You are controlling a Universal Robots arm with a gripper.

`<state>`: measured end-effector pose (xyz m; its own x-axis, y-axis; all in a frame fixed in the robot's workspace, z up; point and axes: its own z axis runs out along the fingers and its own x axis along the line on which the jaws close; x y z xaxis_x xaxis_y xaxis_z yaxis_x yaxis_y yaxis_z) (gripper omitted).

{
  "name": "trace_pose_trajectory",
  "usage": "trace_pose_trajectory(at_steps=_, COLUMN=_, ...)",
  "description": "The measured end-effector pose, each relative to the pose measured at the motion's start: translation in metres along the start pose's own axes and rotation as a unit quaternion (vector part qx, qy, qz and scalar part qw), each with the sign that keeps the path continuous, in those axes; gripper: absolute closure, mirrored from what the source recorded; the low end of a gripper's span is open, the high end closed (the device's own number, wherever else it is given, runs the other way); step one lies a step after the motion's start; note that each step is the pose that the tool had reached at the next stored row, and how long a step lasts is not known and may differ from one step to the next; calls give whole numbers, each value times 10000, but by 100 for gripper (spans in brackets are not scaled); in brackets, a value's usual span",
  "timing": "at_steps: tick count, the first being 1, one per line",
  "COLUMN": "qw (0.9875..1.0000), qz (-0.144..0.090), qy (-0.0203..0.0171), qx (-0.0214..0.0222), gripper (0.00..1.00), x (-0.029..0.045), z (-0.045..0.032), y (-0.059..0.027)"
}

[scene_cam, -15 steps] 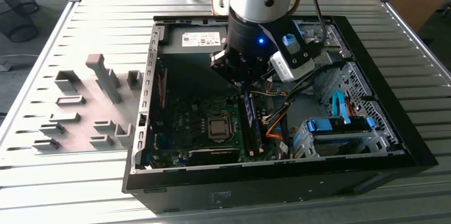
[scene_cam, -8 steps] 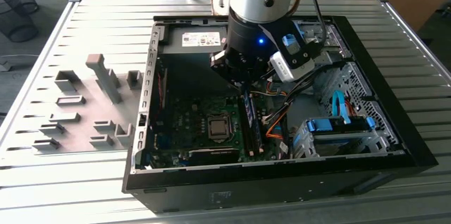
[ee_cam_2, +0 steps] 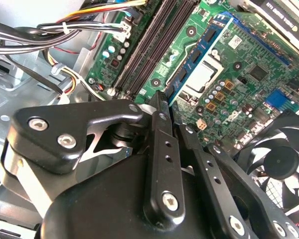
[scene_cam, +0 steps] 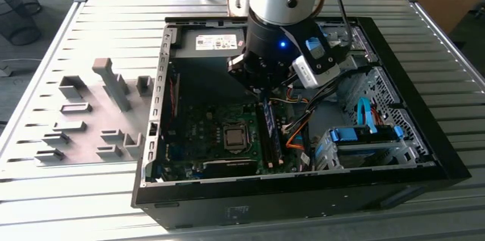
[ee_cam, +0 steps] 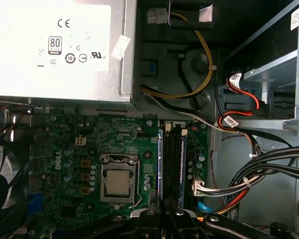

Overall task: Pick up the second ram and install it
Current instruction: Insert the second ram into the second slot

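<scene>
Jaws clamp second ram (ee_cam_2: 198,56) (chips show in second wrist view)

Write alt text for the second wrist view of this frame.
The black gripper hangs close over a green motherboard, its tip at the near end of a blue-green RAM stick standing on edge between the CPU socket and black memory slots. A fan sits beside the board.

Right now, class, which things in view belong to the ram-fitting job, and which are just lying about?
Job: gripper, second ram, memory slots, motherboard.
Lying about: grey holder blocks, power supply, fan, blue drive caddy.
</scene>
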<state>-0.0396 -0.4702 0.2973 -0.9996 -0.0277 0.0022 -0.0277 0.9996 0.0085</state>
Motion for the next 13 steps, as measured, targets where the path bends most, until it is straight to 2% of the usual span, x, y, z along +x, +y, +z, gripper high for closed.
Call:
trace_pose_trajectory(at_steps=1, qw=10000, qz=2, qy=25, qx=-1, gripper=86, x=-8, z=9, y=0)
trace_pose_trajectory(at_steps=2, qw=10000, qz=3, qy=30, qx=-11, gripper=86, x=-14, z=21, y=-1)
trace_pose_trajectory(at_steps=5, qw=10000, qz=27, qy=29, qx=-30, gripper=86, x=-32, z=74, y=-6)
trace_pose_trajectory(at_steps=13, qw=9999, qz=161, qy=28, qx=-32, gripper=86, x=-33, z=220, y=-10)
